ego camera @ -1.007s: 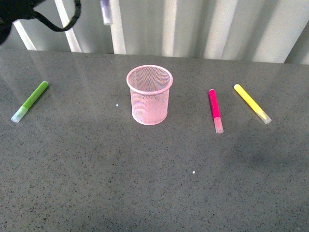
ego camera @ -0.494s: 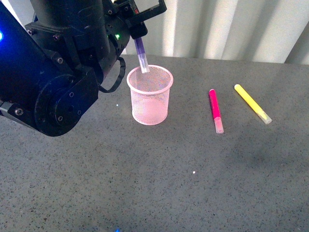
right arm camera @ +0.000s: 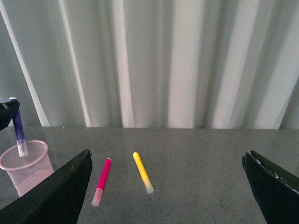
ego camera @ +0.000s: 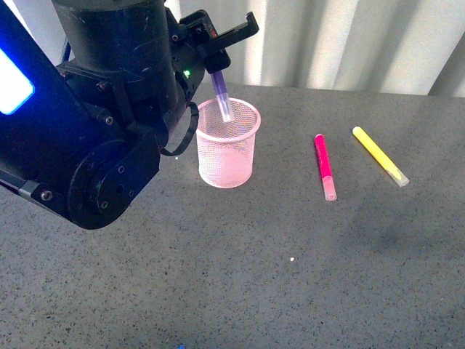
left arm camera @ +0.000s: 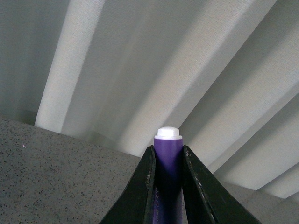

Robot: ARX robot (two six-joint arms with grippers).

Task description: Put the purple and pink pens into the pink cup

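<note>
My left gripper is shut on the purple pen and holds it nearly upright, clear cap down, with the cap just inside the rim of the pink cup. In the left wrist view the purple pen stands clamped between the black fingers, white end up. The pink pen lies on the table right of the cup, clear cap toward me. In the right wrist view the pink pen, the cup and the purple pen show. My right gripper is open, away from them.
A yellow marker lies right of the pink pen; it also shows in the right wrist view. The left arm's big black body fills the left of the front view and hides the table there. A pleated white curtain stands behind the grey table.
The left arm came into view from the upper left with the purple pen, brought it over the cup, and has since lowered and shifted it slightly right so the cap dips inside the rim.
</note>
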